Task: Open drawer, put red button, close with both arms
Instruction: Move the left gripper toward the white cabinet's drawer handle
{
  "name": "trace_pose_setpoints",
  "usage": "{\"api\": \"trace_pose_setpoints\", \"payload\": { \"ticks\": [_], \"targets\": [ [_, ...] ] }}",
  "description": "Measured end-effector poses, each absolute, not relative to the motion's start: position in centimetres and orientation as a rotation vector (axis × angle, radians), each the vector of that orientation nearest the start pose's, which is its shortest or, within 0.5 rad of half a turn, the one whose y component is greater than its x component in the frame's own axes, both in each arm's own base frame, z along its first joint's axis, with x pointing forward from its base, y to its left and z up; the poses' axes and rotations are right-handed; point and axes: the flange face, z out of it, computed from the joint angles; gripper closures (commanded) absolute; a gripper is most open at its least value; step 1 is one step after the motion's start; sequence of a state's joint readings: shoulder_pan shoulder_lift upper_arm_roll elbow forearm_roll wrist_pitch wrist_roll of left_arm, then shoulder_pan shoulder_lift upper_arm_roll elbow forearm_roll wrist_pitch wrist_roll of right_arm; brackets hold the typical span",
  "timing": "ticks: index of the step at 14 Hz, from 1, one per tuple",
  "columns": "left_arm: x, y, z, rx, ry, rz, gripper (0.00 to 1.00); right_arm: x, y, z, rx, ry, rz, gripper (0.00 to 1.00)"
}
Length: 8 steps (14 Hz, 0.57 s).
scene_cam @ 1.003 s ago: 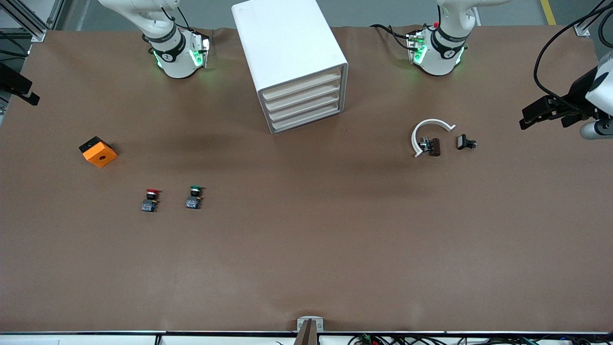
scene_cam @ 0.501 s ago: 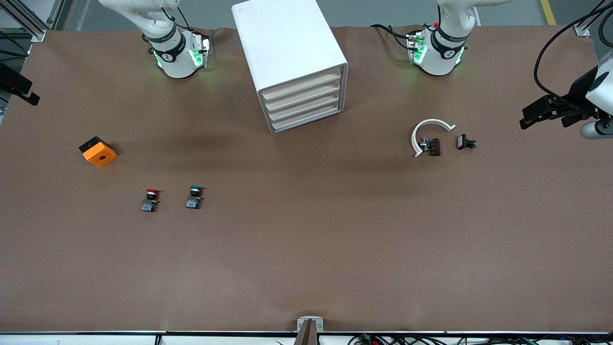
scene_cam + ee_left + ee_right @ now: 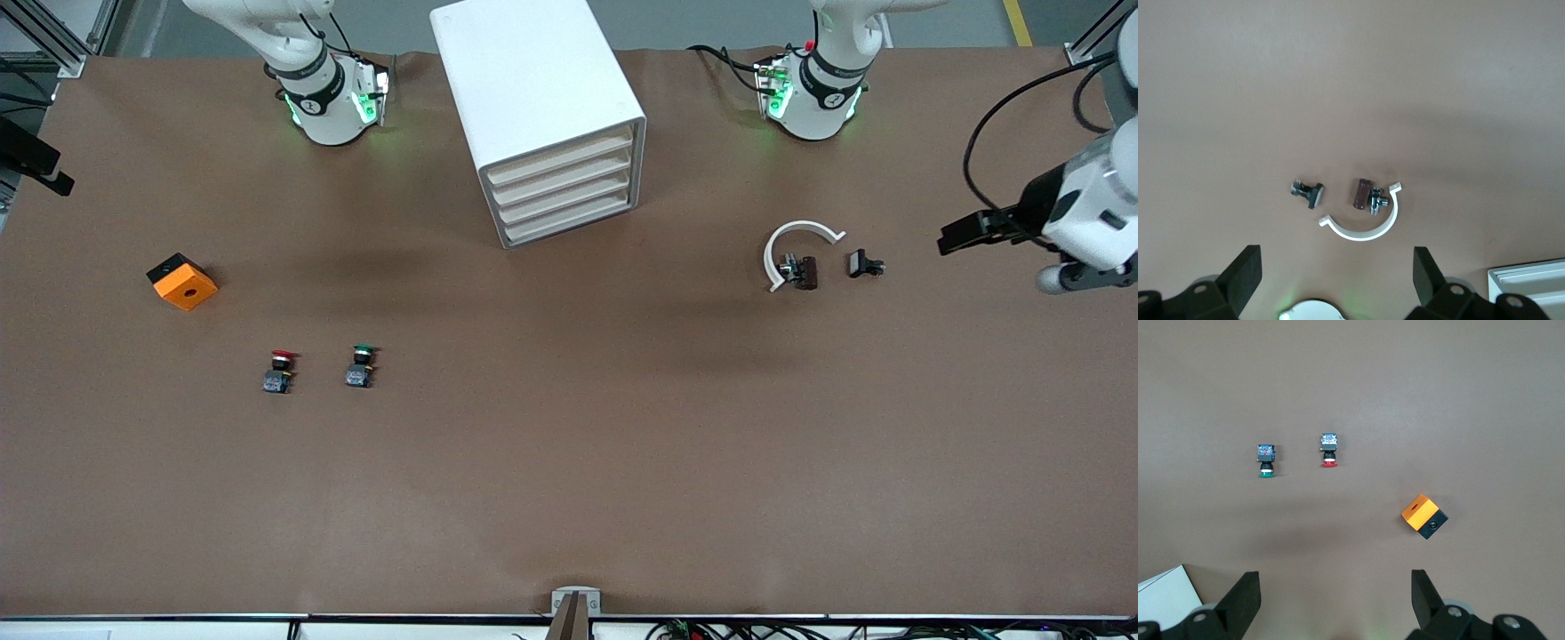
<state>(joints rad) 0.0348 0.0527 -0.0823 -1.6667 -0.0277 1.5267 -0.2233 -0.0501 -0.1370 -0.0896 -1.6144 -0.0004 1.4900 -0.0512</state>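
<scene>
Brown table covering (image 3: 569, 462) fills the scene. Both grippers have fingers spread wide, holding nothing. Left gripper (image 3: 1338, 273) hangs above a white curved clip (image 3: 1365, 223) and 2 small dark parts at the left arm's end. Right gripper (image 3: 1335, 597) hangs above the red button (image 3: 281, 371), which lies beside the green button (image 3: 360, 366), near the orange block (image 3: 182, 281). White cabinet (image 3: 533, 98) stands between the arm bases, its top drawer (image 3: 562, 157) shut.
</scene>
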Motion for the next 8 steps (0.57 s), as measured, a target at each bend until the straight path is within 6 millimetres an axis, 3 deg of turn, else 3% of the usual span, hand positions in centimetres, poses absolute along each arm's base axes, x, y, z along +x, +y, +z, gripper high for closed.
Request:
{"api": "trace_pose_setpoints", "payload": {
  "ticks": [8],
  "targets": [
    [57.3, -11.2, 45.3, -3.006, -0.453, 0.5, 0.0, 50.0, -8.5, 66.3, -3.126, 0.175, -0.003, 0.0]
  ]
}}
